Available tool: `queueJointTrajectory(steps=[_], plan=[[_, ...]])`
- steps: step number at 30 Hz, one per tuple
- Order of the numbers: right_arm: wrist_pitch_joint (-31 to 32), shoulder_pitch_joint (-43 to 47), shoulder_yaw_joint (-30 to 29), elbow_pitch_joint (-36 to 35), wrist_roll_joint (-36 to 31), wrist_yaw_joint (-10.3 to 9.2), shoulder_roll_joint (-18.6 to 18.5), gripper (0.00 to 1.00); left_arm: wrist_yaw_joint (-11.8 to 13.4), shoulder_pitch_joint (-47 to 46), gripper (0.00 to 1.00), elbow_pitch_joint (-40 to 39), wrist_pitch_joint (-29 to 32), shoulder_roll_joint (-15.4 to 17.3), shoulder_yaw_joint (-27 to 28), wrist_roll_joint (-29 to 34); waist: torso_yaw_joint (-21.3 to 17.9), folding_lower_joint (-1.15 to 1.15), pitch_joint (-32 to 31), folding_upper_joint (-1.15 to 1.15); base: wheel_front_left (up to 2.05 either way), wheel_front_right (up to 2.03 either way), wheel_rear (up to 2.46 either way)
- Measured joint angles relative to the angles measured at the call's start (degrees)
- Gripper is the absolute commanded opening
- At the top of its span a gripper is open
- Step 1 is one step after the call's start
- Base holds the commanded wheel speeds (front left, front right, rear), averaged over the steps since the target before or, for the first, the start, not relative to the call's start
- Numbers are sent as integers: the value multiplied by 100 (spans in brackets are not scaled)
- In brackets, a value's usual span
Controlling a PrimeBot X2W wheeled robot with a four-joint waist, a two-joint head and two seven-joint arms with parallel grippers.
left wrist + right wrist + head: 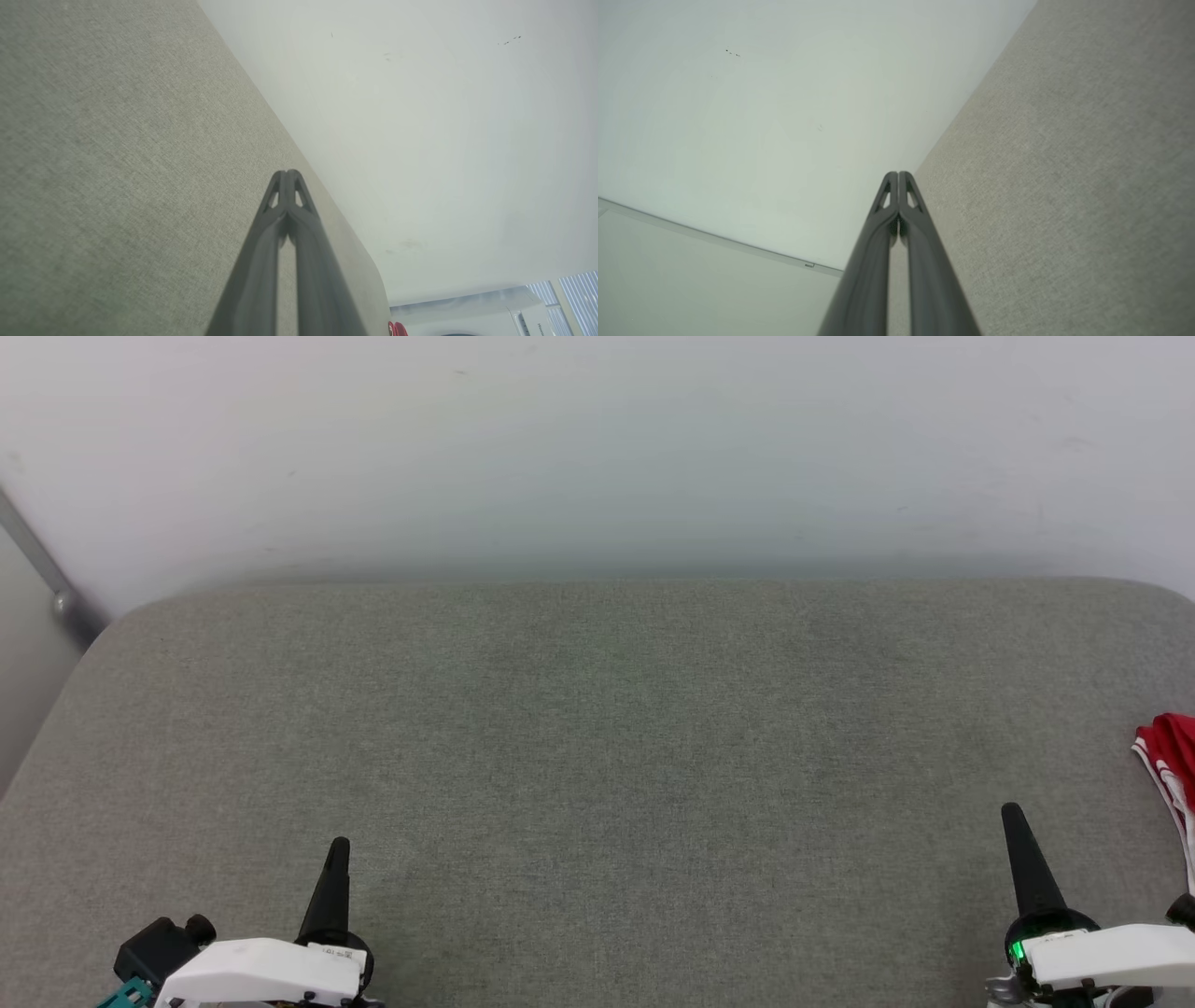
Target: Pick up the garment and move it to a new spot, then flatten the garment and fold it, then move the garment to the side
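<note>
Garment (1172, 756), red with a white striped trim, lies bunched at the right edge of the grey padded cushion (597, 728), cut off by the head view's right border so only a small part shows. It rests on the cushion, closer to the near edge than to the far one.

The right pincer (1011, 814) hovers near the cushion's near right corner, its fingers pressed together and holding nothing. The garment sits just to its right and slightly farther from the robot, apart from the fingertips.

The left pincer (338, 847) is over the near left part of the cushion, well apart from the garment, fingers likewise together and empty.

In the left wrist view the left pincer (286, 173) points along the cushion's far edge toward the white wall (444, 140), and a sliver of the garment (396, 329) peeks past the cushion's corner. In the right wrist view the right pincer (898, 173) has its tips touching.
</note>
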Motion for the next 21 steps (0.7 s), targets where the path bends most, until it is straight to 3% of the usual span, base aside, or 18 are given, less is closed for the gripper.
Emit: queueJointTrajectory(steps=[21], plan=[[300, -269, -30, 187, 1139, 0, -2, 0, -155, -233, 0, 135, 294, -1, 160, -1230, -30, 0, 52, 0, 0, 0, 0]])
